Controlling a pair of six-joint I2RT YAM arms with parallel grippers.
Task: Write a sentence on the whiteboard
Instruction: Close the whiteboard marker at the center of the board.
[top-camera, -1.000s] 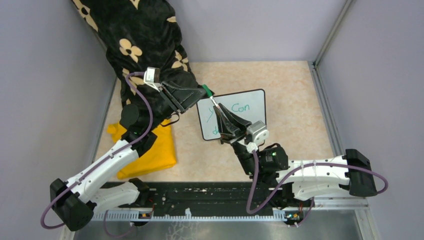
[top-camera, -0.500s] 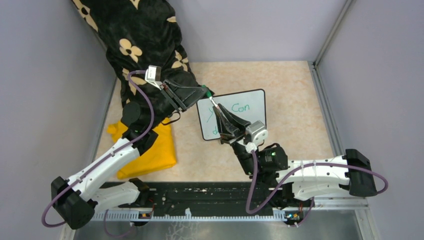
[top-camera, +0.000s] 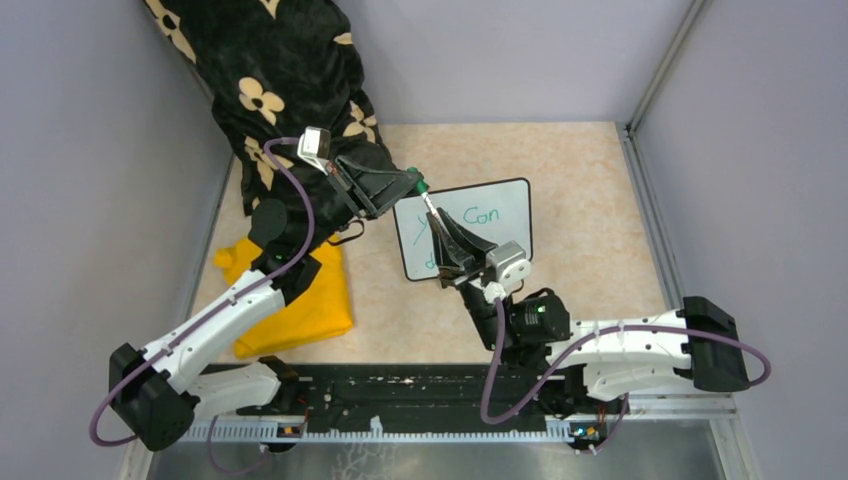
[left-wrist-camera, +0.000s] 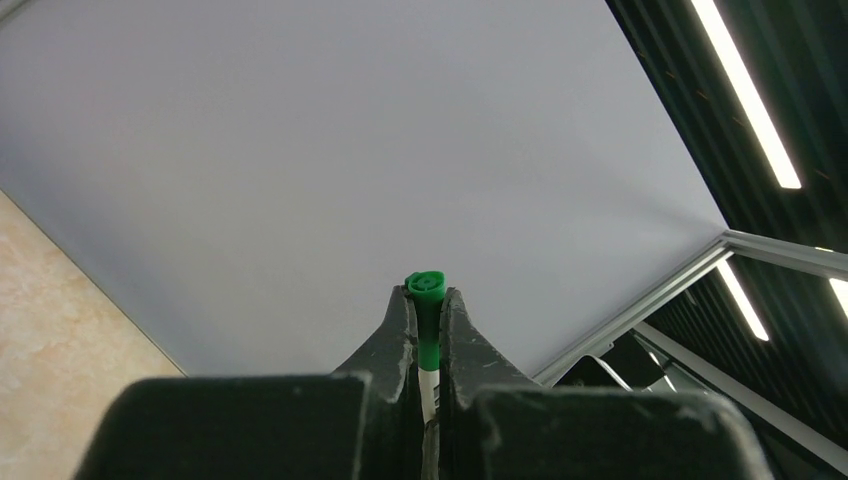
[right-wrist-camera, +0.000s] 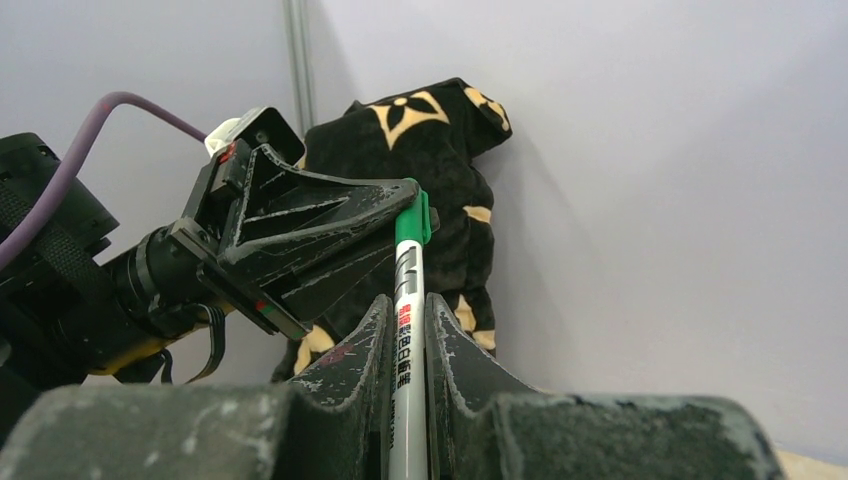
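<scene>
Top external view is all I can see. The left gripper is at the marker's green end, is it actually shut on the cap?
Observer: Yes. The left wrist view shows the left gripper shut on the green cap, one finger each side.
Operator: Is that cap on or off?
Observer: On. In the right wrist view it sits on the white barrel of the marker.
Operator: And the other arm, where does it grip?
Observer: The right gripper is shut on the barrel below the cap, printed label facing its camera.
</scene>
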